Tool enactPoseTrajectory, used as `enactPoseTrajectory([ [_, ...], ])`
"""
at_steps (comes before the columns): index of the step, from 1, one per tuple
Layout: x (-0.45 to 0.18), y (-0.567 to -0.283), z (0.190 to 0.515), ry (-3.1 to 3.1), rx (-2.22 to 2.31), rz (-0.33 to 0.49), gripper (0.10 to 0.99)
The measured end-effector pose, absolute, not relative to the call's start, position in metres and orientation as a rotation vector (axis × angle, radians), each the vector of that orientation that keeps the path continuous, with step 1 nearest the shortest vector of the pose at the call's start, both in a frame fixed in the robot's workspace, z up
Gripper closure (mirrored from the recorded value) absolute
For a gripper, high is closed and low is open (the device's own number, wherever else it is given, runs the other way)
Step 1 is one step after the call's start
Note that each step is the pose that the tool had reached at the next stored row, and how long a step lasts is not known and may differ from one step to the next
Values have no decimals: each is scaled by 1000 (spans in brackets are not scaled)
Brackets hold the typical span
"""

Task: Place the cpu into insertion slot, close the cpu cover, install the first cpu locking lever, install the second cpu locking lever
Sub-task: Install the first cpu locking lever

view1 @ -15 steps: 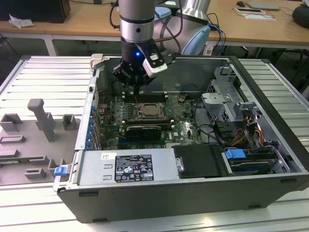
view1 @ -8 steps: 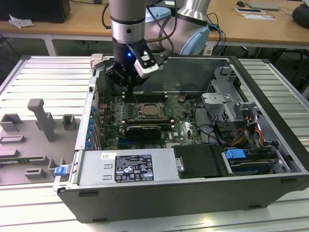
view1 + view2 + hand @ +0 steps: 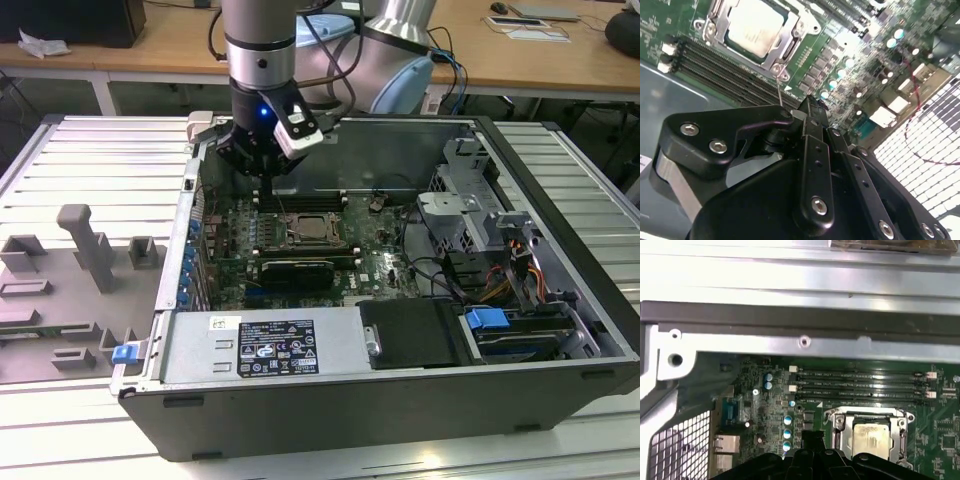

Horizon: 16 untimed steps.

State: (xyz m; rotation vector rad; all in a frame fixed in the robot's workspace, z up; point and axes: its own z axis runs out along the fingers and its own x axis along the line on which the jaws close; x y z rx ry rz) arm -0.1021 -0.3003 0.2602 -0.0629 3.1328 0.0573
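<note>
The cpu, a pale silvery square, lies flat in the insertion slot on the green motherboard. The cpu cover, a thin metal frame, lies down around it. A thin wire lever rises from the socket's corner screw to the fingertips; I cannot tell whether it is held. My gripper hovers above the board beside the socket, toward the case's back wall. Its black fingers meet in a shut stance.
Long memory slots run beside the socket. A black graphics card lies in front of it, then the power supply. Drive bays and cables fill the exterior view's right. The case wall stands close behind.
</note>
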Motion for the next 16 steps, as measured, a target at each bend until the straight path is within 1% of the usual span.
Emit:
enactPoseTrajectory([
  [5, -102, -289, 258, 3132, -84, 57, 980],
  [10, -99, -288, 258, 3132, -90, 57, 980],
  [16, -71, -287, 251, 3133, -97, 46, 980],
])
